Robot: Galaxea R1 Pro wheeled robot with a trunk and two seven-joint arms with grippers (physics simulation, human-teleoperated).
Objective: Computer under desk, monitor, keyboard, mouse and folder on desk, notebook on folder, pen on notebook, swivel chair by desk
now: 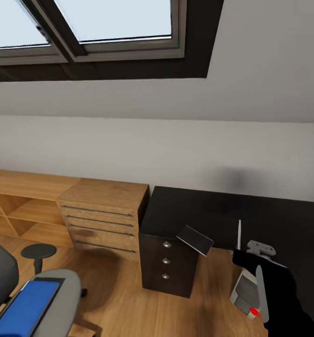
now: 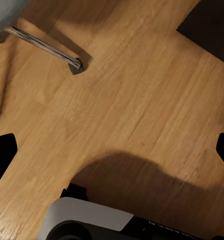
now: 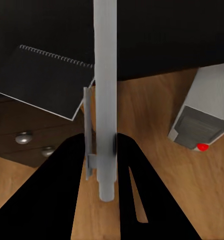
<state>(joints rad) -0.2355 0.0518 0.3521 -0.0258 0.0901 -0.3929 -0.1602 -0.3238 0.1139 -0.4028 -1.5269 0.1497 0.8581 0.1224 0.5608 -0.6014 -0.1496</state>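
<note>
Right gripper (image 3: 105,150) clamped on the pen (image 3: 104,90), fingers pinching its lower end; shaft stands up past the fingertips, clip to one side. Pen judged light, stiff and slick: a low pinch lets it pivot, so keep squeeze steady and set it down flat. Beyond it, notebook (image 3: 44,80) with spiral edge overhangs the corner of the black bench (image 1: 232,215), above a dark drawer unit (image 1: 168,264). Notebook judged light and slightly floppy; best taken at the overhanging free edge. Computer (image 1: 245,292) lies on the wooden floor (image 2: 142,90) just beside the gripper. Folder (image 1: 28,306) rests on the swivel chair (image 1: 58,299), well apart. Left gripper: state cannot be told.
</note>
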